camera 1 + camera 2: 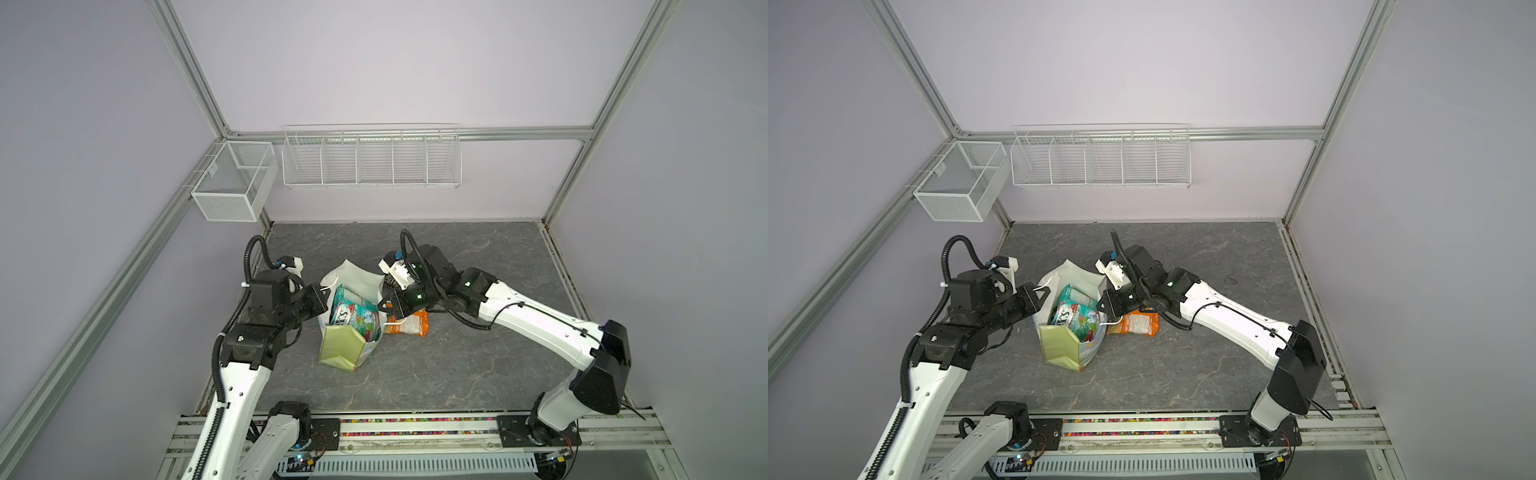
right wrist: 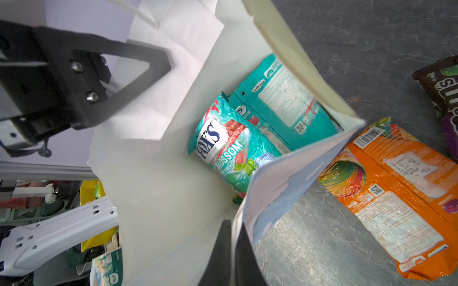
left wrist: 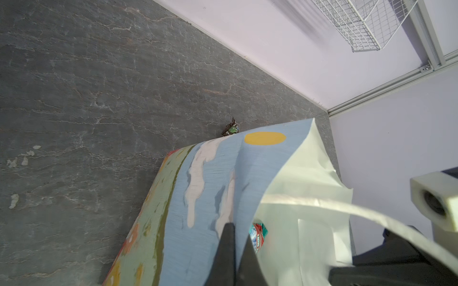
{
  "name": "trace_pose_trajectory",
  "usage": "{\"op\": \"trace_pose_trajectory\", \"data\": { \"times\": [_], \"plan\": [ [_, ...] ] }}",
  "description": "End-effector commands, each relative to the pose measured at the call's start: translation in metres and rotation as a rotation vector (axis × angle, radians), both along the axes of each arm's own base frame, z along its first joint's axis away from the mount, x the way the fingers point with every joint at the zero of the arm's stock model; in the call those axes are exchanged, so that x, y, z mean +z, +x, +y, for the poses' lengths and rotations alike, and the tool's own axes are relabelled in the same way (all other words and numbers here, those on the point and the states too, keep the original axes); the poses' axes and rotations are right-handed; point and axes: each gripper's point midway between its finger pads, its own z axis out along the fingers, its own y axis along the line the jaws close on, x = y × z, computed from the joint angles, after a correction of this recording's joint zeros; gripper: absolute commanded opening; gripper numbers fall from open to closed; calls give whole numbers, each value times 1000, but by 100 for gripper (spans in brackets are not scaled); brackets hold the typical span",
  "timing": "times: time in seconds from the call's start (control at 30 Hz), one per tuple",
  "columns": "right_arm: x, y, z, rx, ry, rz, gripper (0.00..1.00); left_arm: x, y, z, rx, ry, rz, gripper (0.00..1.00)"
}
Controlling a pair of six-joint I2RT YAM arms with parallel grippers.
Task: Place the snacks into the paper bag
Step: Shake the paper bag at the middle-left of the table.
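paper bag (image 1: 340, 345) stands between the pincers, left gripper (image 1: 326, 291) and right gripper (image 1: 384, 305) each clenched on opposite rim walls, orange pouch (image 1: 411, 326) outside.

you can read "fox's" in dark blue on a white badge on the teal and red pouch (image 2: 223, 148) inside the paper bag (image 2: 153, 178). "blossom" runs in white below it, then "candy" in smaller letters. in both top views the same pouch (image 1: 348, 318) (image 1: 1070, 318) shows only "x's". the second teal pouch (image 2: 285, 99) carries a qr code, print too small to read, and letters ending "ssom". the orange pouch (image 2: 396, 198) shows a barcode, a qr code and tiny unreadable print. the brown packet (image 2: 441, 84) shows big white letters, cut off at the edge.
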Motion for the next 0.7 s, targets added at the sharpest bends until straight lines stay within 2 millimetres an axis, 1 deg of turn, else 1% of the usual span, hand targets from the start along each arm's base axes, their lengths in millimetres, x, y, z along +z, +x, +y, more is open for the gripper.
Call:
{"op": "trace_pose_trajectory", "data": {
  "times": [0.0, 0.07, 0.13, 0.2, 0.23, 0.27, 0.3, 0.37, 0.5, 0.53, 0.57, 0.6, 0.67],
  "plan": [
    [27, 5, 11, 25, 109, -43, 7, 3, -2, -6, -26, -32, -5, 0],
    [49, 7, 11, 26, 142, -85, 7, 14, 0, -6, -26, -32, -25, 0],
    [77, 9, 12, 34, 187, -126, 7, 28, 2, -6, -27, -29, -50, 0],
    [99, 8, 14, 52, 233, -154, 7, 40, 5, -7, -32, -28, -65, 0],
    [109, 7, 14, 61, 258, -168, 7, 45, 5, -7, -32, -29, -74, 0],
    [114, 7, 14, 63, 274, -179, 7, 47, 5, -7, -33, -29, -80, 0],
    [114, 7, 13, 60, 280, -183, 7, 48, 5, -6, -27, -29, -85, 0],
    [99, 10, 12, 41, 260, -172, 7, 41, 6, -5, -23, -28, -72, 0],
    [34, 27, 6, -18, 197, -22, 7, 7, 5, -7, -24, -30, -5, 0],
    [23, 30, 4, -27, 183, 10, 7, 3, 5, -7, -24, -30, 5, 0],
    [17, 32, 3, -32, 173, 31, 7, 4, 4, -7, -25, -29, 3, 0],
    [18, 33, 4, -29, 170, 38, 7, 8, 5, -6, -22, -28, -4, 0],
    [36, 34, 6, -17, 189, 10, 7, 22, 6, -5, -22, -22, -30, 0]
  ]
}}
